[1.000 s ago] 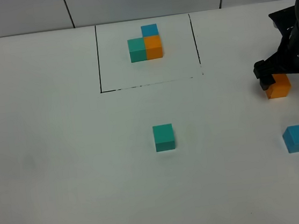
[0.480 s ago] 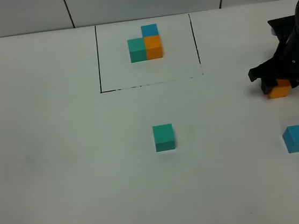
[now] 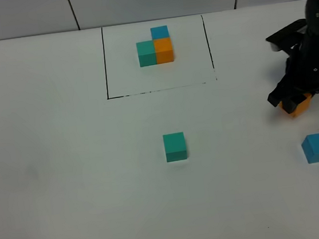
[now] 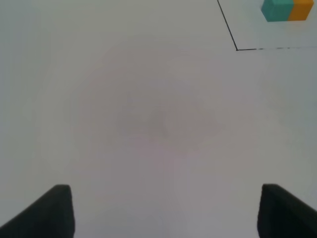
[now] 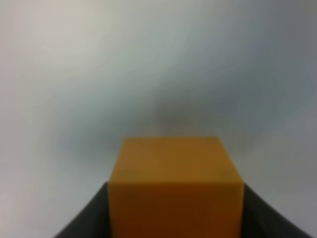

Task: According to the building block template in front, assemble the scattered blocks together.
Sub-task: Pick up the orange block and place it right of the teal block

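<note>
The template [image 3: 155, 46] is a teal, orange and blue trio inside a black drawn rectangle at the far middle; part of it shows in the left wrist view [image 4: 287, 10]. The loose teal cube [image 3: 175, 146] sits mid-table. The loose blue cube [image 3: 318, 147] lies near the right edge. My right gripper [image 3: 291, 101] is shut on the loose orange cube [image 3: 299, 105], which looks tilted; the right wrist view shows the gripper [image 5: 176, 220] with this cube [image 5: 173, 183] between its dark fingers. My left gripper [image 4: 166, 213] is open and empty over bare table.
The white table [image 3: 66, 164] runs to a grey panelled wall at the back. The right arm's black body [image 3: 310, 50] stands over the table's right side, above the orange cube. The left arm does not show in the exterior high view.
My right arm has swung and come down over the orange cube. The cube is now partly hidden by the fingers, shifted slightly towards the front and tilted. The other cubes have not moved.
</note>
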Robot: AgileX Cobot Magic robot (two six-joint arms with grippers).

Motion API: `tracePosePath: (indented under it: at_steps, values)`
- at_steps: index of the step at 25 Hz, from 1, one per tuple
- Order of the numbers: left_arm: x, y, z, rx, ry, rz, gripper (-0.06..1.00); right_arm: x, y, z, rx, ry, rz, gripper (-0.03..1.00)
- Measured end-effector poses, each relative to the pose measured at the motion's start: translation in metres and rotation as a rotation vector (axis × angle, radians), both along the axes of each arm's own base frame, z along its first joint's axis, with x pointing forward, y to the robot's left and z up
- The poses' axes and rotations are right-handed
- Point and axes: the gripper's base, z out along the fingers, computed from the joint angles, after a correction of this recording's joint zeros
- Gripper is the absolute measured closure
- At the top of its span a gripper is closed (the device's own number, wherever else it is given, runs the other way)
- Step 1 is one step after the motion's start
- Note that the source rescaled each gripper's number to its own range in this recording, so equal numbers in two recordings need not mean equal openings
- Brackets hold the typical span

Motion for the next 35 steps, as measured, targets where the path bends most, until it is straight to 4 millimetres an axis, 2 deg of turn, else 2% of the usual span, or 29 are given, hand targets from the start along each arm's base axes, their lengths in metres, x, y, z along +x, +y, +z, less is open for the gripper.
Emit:
tracePosePath:
  at_steps: [4,9,13,16,19,26,31,35]
  values:
    - [0.000,0.000,0.000,0.000,0.000,0.000,0.26,-0.018,0.052,0.016,-0.015,0.011,0.303,0.94]
    - [0.000,0.000,0.000,0.000,0.000,0.000,0.26,-0.043,0.097,0.011,-0.049,0.064,0.594,0.94]
    - [0.000,0.000,0.000,0.000,0.000,0.000,0.26,-0.054,0.129,0.010,-0.055,0.001,0.786,0.94]
    - [0.000,0.000,0.000,0.000,0.000,0.000,0.26,-0.054,0.140,0.009,-0.051,-0.053,0.886,0.94]
    - [0.000,0.000,0.000,0.000,0.000,0.000,0.26,-0.054,0.145,-0.003,-0.020,-0.029,0.941,0.94]
    - [0.000,0.000,0.000,0.000,0.000,0.000,0.26,-0.049,0.158,-0.022,0.045,0.004,0.932,0.94]
    - [0.000,0.000,0.000,0.000,0.000,0.000,0.26,-0.040,0.165,-0.024,0.058,-0.001,0.902,0.94]
    - [0.000,0.000,0.000,0.000,0.000,0.000,0.26,-0.041,0.169,-0.025,0.052,0.002,0.910,0.94]
